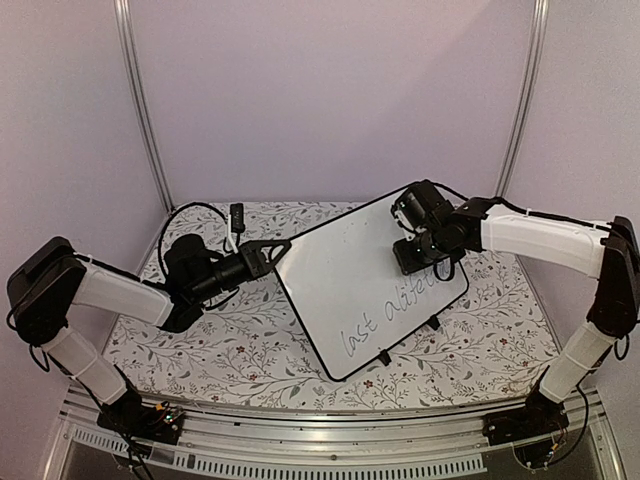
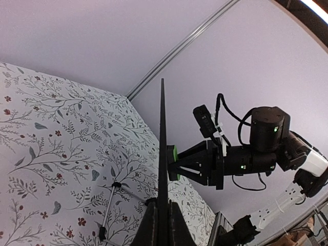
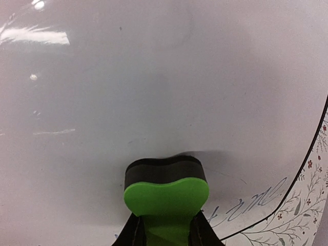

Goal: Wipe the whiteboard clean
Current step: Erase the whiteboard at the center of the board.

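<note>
Green eraser (image 3: 166, 197) on whiteboard (image 3: 154, 92), hidden overhead, shows in both wrist views

The whiteboard (image 1: 350, 270) is smooth and glossy, with bright glare streaks towards ten o'clock in the right wrist view. Its thin rim (image 2: 163, 133) is dark and matt. The eraser (image 3: 166, 193) has a smooth green plastic-looking back over a matt black, felt-like pad. The table cover (image 1: 230, 350) looks matt, printed with leaves and flowers. A brushed metal rail (image 1: 330, 440) lies at six o'clock in the top view, and a metal post (image 1: 146, 110) stands at eleven. The arm shells (image 1: 540, 240) are white, slightly shiny plastic, and the joints (image 1: 205, 270) are matt black.
</note>
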Robot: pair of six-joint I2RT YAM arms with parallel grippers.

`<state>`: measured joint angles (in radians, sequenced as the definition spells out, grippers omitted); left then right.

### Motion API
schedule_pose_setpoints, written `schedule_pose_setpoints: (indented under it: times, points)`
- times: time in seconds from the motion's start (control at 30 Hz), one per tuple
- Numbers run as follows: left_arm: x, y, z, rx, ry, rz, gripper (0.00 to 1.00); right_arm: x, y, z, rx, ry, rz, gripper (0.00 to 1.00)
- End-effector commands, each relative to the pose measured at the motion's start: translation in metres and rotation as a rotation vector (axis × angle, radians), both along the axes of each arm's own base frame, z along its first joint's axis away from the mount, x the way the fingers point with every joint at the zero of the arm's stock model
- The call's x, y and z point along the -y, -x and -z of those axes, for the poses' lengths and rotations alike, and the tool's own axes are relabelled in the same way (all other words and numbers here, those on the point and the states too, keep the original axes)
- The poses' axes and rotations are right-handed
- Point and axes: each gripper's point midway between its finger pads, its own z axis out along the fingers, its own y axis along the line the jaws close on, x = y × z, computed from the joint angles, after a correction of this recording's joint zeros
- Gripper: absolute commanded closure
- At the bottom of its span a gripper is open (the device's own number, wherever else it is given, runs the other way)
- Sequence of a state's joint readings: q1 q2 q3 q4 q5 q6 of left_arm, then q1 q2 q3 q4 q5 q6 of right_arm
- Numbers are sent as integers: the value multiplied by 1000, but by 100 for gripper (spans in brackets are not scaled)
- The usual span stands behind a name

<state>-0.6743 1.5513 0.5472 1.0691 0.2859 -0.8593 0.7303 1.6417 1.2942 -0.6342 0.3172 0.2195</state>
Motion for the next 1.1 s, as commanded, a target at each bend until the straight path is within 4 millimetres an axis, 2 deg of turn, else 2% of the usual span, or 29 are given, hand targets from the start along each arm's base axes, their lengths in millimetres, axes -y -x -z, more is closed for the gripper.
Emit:
schedule_pose_setpoints:
  times: [0.0, 0.13, 0.33, 0.43, 0.57, 0.73, 0.93, 1.07]
  points:
    - [20, 19, 12, -2, -44, 103, 100, -2, -20, -1, 27, -9, -6, 100]
    - [20, 19, 12, -1, -45, 103, 100, -1, -12, 12, -10, -18, -12, 100]
    - [20, 18, 13, -3, -47, 103, 100, -7, 19, 35, -90, -92, -63, 100]
    - [20, 18, 13, -4, -47, 104, 100, -3, 30, 38, -102, -99, -57, 100]
    - [21, 18, 14, -5, -47, 107, 100, 1, 35, 36, -99, -110, -47, 100]
    - [21, 18, 13, -4, -47, 106, 100, -9, 27, 26, -80, -129, -64, 100]
    - [20, 18, 13, -4, -47, 107, 100, -23, 1, 9, -26, -107, -78, 100]
    - [20, 18, 13, -3, -47, 106, 100, -22, -12, 2, 3, -77, -56, 100]
